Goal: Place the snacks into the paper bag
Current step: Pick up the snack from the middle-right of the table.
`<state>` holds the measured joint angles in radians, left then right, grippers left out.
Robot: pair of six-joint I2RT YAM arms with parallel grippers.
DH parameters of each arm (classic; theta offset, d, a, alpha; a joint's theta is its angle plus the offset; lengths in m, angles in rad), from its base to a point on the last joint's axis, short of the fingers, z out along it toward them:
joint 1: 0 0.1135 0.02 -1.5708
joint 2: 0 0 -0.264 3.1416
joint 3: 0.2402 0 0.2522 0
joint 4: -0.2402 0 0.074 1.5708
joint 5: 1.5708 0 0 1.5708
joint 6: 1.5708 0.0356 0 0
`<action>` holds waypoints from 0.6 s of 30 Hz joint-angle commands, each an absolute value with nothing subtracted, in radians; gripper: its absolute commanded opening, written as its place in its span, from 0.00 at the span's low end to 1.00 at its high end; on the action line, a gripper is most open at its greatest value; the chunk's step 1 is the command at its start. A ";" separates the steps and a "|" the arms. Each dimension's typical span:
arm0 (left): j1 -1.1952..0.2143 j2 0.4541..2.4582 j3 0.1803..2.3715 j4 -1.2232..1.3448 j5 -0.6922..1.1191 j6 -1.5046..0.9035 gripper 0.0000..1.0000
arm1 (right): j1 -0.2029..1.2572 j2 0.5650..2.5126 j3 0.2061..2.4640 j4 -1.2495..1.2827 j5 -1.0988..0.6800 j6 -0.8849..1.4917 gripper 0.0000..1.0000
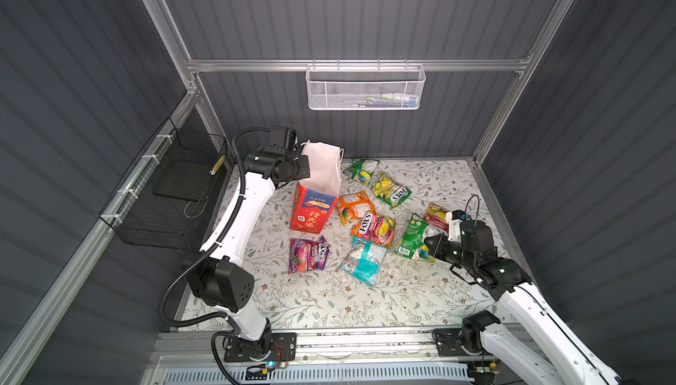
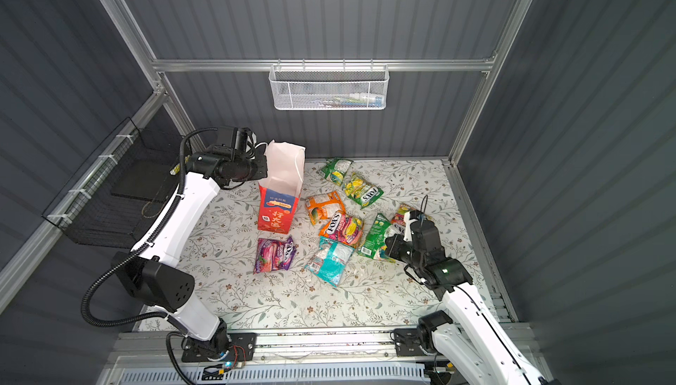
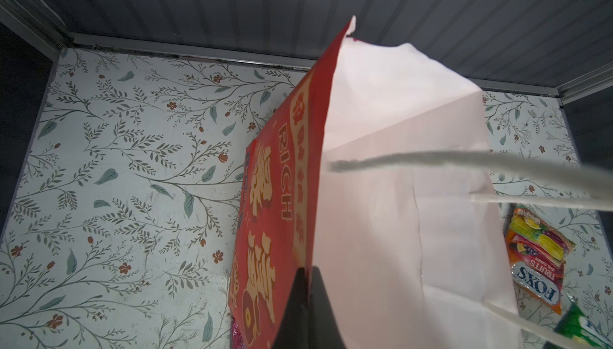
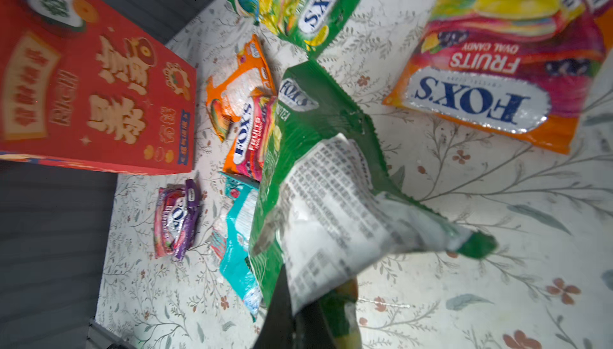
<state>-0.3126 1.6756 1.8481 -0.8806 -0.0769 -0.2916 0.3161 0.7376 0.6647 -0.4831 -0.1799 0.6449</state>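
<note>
My right claw (image 1: 431, 245) was clenched on a green packet (image 1: 412, 237); my left claw (image 1: 303, 164) was clenched on the bag (image 1: 311, 206) rim.
The packet looked light, floppy and slick, so I gripped it by one edge, that end raised off the mat (image 1: 329, 299). The bag stood upright at 10 o'clock from it, mouth open, thin paper, likely tippy. The other packets (image 1: 373, 227) lay between, so I judged a high arc was needed. Bare mat lay at 6 o'clock.

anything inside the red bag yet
In the bag, only white inner walls and a cord handle show, nothing else. Its bottom cannot be seen in any view: the front wall covers it.
</note>
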 commanded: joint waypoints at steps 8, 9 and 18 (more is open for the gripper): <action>-0.314 1.659 1.835 -0.869 -0.043 -0.305 0.00 | 0.410 0.807 1.060 -0.581 -0.186 0.564 0.00; -0.314 1.658 1.833 -0.868 -0.043 -0.304 0.00 | 0.421 0.834 1.104 -0.579 -0.181 0.558 0.00; -0.314 1.651 1.830 -0.860 -0.013 -0.306 0.00 | 0.573 1.107 1.506 -0.539 -0.175 0.523 0.00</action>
